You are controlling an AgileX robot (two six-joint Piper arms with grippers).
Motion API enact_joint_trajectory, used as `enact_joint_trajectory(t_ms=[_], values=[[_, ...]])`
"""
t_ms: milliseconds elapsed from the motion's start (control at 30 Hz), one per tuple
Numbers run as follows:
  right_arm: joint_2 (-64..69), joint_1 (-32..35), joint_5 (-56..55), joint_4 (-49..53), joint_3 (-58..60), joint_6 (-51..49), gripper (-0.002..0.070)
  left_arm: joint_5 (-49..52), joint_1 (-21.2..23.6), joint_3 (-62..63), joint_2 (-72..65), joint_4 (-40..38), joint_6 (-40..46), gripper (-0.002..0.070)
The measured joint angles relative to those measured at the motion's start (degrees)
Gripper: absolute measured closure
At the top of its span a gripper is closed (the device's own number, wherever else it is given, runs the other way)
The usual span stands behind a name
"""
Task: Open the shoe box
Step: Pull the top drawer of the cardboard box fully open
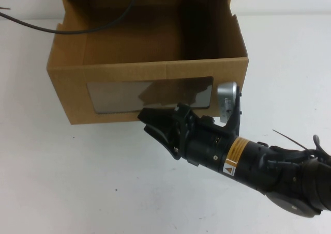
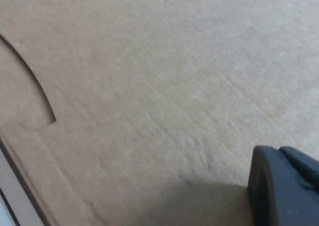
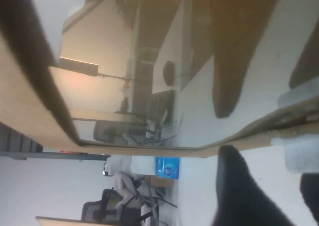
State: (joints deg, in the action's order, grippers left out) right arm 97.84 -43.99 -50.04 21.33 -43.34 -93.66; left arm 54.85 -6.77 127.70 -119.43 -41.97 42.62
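Shoe box open at the top.
The shoe box [image 1: 155,69] stands far centre on the bench [image 1: 62,182]. Right end effector [image 1: 155,132] released, at its near wall. Left end effector [image 2: 284,186] against cardboard, state cannot be told.

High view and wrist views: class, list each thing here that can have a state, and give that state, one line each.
Shoe box: open at the top, upright on the table, nothing seen inside.
Cable: slack, draped across the box's opening.
Right gripper: open, holding nothing, at the box's front wall by its window.
Left gripper: close against a cardboard face, out of the high view.
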Motion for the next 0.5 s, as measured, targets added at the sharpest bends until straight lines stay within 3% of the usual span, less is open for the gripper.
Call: enact_joint_trajectory(t_ms=[500], values=[[0.56, -0.25, 2.32, -1.45, -0.2, 1.23, 0.0648, 0.0, 0.0, 0.0, 0.0, 0.0, 0.0, 0.0678]])
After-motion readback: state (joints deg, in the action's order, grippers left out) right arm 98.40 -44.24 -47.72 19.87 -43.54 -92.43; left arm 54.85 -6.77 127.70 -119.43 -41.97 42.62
